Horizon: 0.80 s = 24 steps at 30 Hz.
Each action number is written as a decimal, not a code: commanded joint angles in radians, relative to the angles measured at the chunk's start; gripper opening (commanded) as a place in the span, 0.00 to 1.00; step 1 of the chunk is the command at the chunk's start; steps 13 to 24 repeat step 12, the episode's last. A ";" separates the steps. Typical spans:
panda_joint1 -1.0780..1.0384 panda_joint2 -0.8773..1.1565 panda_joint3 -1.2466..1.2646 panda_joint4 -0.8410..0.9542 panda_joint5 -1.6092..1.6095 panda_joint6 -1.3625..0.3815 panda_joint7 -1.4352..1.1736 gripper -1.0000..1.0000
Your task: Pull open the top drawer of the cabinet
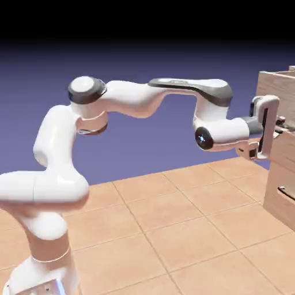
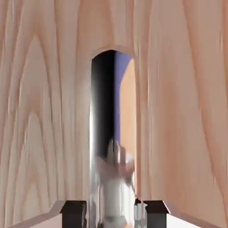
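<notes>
Two grey fingertips pinching the shiny bar handle, seen large between them in the hand view, with wood grain filling the rest. Gripper pressed level against the top drawer at the far right of the exterior view, high on the cabinet; lower drawer handle well below. Drawer front apparently proud of the panel beneath, though hard to tell how far. Main risk: slipping off the smooth bar under an off-axis pull, or jamming the drawer by dragging sideways.
</notes>
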 commanded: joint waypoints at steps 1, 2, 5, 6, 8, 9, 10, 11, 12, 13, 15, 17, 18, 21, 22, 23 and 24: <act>0.029 0.003 -0.019 -0.036 -0.006 -0.011 -0.003 0.00; 0.058 0.006 -0.039 -0.073 -0.010 -0.023 -0.007 0.00; 0.148 0.008 -0.103 -0.181 -0.024 -0.056 -0.017 0.00; 0.179 0.006 -0.126 -0.218 -0.029 -0.067 -0.019 0.00; 0.240 -0.001 -0.172 -0.290 -0.042 -0.088 -0.021 0.00; 0.247 -0.002 -0.178 -0.298 -0.043 -0.091 -0.021 0.00; 0.247 -0.002 -0.178 -0.298 -0.043 -0.091 -0.021 1.00; 0.247 -0.002 -0.178 -0.298 -0.043 -0.091 -0.021 1.00; 0.279 -0.007 -0.203 -0.334 -0.052 -0.100 -0.021 1.00; 0.279 -0.007 -0.203 -0.334 -0.052 -0.100 -0.021 1.00; 0.279 -0.007 -0.203 -0.334 -0.052 -0.100 -0.021 1.00; 0.279 -0.007 -0.203 -0.334 -0.052 -0.100 -0.021 1.00; 0.279 -0.007 -0.203 -0.334 -0.052 -0.100 -0.021 1.00; 0.279 -0.007 -0.203 -0.334 -0.052 -0.100 -0.021 1.00; 0.279 -0.007 -0.203 -0.334 -0.052 -0.100 -0.021 1.00; 0.279 -0.007 -0.203 -0.334 -0.052 -0.100 -0.021 1.00; 0.279 -0.007 -0.203 -0.334 -0.052 -0.100 -0.021 1.00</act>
